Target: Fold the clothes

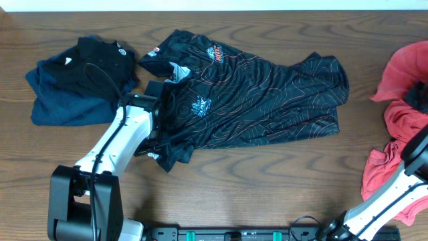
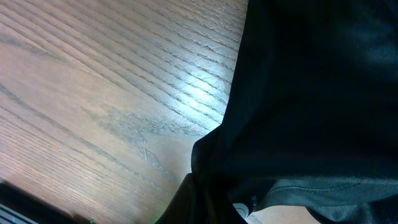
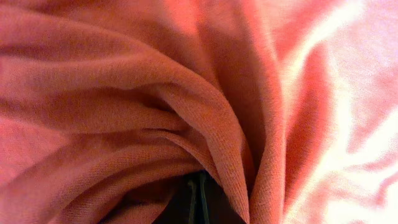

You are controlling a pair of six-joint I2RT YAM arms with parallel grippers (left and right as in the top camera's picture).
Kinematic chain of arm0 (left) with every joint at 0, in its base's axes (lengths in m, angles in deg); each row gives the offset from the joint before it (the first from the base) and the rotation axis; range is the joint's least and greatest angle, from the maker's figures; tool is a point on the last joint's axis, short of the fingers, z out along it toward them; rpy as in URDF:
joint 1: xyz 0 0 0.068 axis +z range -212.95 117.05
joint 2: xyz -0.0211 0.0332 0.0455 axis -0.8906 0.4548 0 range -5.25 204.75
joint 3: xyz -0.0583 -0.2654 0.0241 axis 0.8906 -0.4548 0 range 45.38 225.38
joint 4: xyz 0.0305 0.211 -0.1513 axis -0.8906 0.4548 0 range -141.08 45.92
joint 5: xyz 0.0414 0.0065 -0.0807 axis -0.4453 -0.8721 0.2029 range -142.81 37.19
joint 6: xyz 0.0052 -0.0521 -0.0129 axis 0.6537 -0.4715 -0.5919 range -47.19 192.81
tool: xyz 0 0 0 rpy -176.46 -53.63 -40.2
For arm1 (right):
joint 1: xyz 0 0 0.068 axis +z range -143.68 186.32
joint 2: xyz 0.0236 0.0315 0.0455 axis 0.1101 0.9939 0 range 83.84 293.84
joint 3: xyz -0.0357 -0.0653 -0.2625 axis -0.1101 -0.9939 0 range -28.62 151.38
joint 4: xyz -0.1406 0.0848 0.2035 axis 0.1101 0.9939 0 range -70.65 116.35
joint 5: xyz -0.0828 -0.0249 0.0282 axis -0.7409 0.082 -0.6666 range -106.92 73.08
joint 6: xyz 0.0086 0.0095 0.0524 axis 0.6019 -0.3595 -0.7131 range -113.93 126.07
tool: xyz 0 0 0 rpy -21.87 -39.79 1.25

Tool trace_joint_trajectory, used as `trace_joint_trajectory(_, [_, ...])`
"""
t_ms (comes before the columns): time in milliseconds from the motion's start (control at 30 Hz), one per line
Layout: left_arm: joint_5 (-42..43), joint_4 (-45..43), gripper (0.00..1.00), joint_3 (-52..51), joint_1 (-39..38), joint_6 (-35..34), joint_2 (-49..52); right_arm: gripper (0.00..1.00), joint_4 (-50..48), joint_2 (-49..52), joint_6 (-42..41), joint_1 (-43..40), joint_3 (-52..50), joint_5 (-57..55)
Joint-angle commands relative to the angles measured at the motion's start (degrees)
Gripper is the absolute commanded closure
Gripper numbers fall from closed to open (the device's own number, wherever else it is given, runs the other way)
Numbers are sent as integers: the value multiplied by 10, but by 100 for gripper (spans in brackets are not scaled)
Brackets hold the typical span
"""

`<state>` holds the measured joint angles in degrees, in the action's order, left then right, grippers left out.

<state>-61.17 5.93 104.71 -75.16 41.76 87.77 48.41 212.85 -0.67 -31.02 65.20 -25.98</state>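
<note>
A: Where is the black jersey point(image 1: 267, 94)?

B: Spread flat mid-table point(image 1: 267, 181), collar toward the far left and hem toward the right. It has thin orange contour lines all over.

A: Any legible markings?

B: There is an orange logo point(image 1: 215, 52) near the collar, with lettering too small to read. A pale emblem point(image 1: 200, 106) sits on the chest, also illegible. An orange-and-white patch point(image 1: 154, 51) is at the far-left shoulder. A small white label point(image 2: 244, 211) shows in the left wrist view, but its print can't be resolved.

A: Left gripper point(image 1: 158, 134)?

B: It sits at the jersey's near-left edge, where the cloth is bunched. The wrist view shows black fabric over the right half and wood grain on the left, with the dark fingertips at the bottom centre. The jaws are together, but I can't tell whether cloth is pinched.

A: Right side?

B: The coral-red garment point(image 1: 408, 100) is heaped at the right table edge, well apart from the jersey and lying under the right arm. In the wrist view, red folds fill the frame and converge on the right gripper point(image 3: 198, 198). Its dark fingertips are pressed together with the cloth clamped there.

A: Anything else?

B: A dark pile point(image 1: 73, 87) lies far left, just beside the jersey's shoulder, with a black garment lying on a navy one. Two small white marks on it are unreadable.
</note>
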Motion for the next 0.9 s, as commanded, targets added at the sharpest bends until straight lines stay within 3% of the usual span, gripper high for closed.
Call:
trace_joint_trajectory(0, [-11,3,94,-2,3,3,4,92,27,16,-14,2,50,36])
trace_joint_trajectory(133, [-11,7,94,-2,3,3,4,64,95,16,28,10,125,178])
trace_joint_trajectory(233, [-11,11,94,-2,3,3,4,54,152,15,43,22,179,230])
trace_joint_trajectory(567, [-11,11,94,-2,3,3,4,49,376,-24,88,78,244,234])
trace_joint_trajectory(867, [-12,9,94,-2,3,6,4,60,492,-24,85,145,166,234])
